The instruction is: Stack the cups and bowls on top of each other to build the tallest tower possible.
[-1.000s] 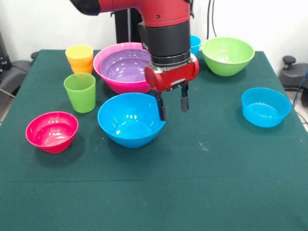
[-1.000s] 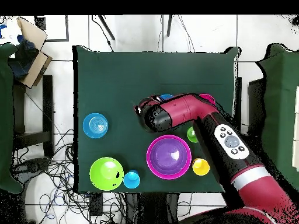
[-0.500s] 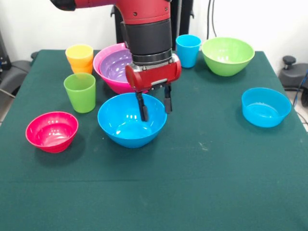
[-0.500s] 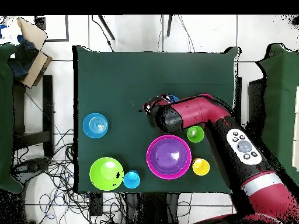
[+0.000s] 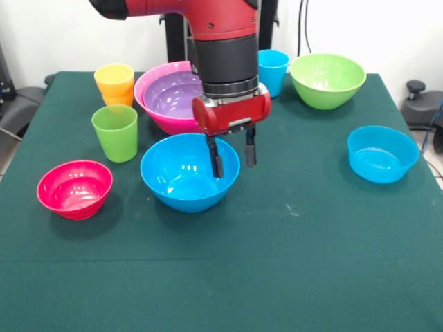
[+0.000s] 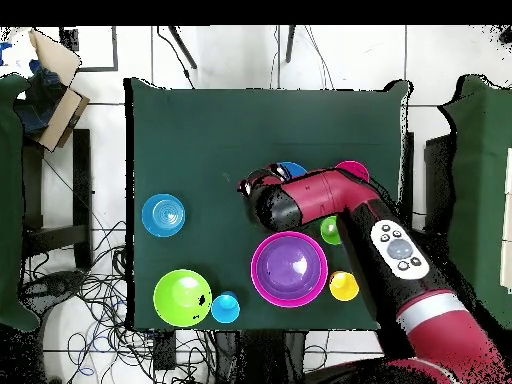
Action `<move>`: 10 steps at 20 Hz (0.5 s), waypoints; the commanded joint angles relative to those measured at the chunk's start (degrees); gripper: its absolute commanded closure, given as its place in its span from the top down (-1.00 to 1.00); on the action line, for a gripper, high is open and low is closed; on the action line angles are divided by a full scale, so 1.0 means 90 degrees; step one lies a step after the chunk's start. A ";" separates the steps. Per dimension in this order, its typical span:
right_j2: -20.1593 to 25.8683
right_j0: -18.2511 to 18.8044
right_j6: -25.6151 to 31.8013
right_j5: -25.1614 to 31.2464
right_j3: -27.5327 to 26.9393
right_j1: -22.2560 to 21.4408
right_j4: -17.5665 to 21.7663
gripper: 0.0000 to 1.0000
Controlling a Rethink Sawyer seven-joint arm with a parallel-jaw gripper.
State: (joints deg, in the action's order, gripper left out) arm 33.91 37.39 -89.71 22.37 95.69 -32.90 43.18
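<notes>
On the green-topped table (image 5: 332,263), seen from the front, a small red-pink bowl (image 5: 74,188) sits at the left, empty and well apart from the other bowls. Just behind it to the right stands a green cup (image 5: 115,132), upright, and behind that a yellow cup (image 5: 115,78) rests nested in an orange cup (image 5: 119,99). Next along, a large pink bowl (image 5: 154,111) holds a purple bowl (image 5: 172,95) inside it, the only stacked bowls on the table. In front of that pair lies a large blue bowl (image 5: 181,176), mouth up. The red and black arm (image 5: 223,41) comes down over this bowl's right side, and its gripper (image 5: 233,153) hangs with its two dark fingers (image 5: 217,157) spread apart and holding nothing: one finger hovers above the blue bowl, just inside its right rim, the other sits outside it, so the rim lies between them. Behind the arm a blue cup (image 5: 273,69) stands upright, partly hidden, just beside a large light green bowl (image 5: 327,81) at the back. Farther right and nearer the front, a smaller light blue bowl (image 5: 382,153) sits alone. In the overhead view the arm (image 6: 340,205) covers most of the large blue bowl (image 6: 291,169), with the purple-in-pink pair (image 6: 289,268) nearby toward the base.
</notes>
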 commanded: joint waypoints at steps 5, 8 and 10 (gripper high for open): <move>-0.0560 -0.0382 -0.0737 -0.0267 -0.0516 0.0336 0.0017 1.00; -0.0559 -0.0370 -0.0656 -0.0302 -0.0585 0.0457 0.0012 1.00; -0.0551 -0.0373 -0.0623 -0.0288 -0.0632 0.0513 0.0001 1.00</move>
State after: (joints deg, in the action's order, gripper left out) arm 31.86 35.22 -89.71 21.99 94.97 -31.74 43.10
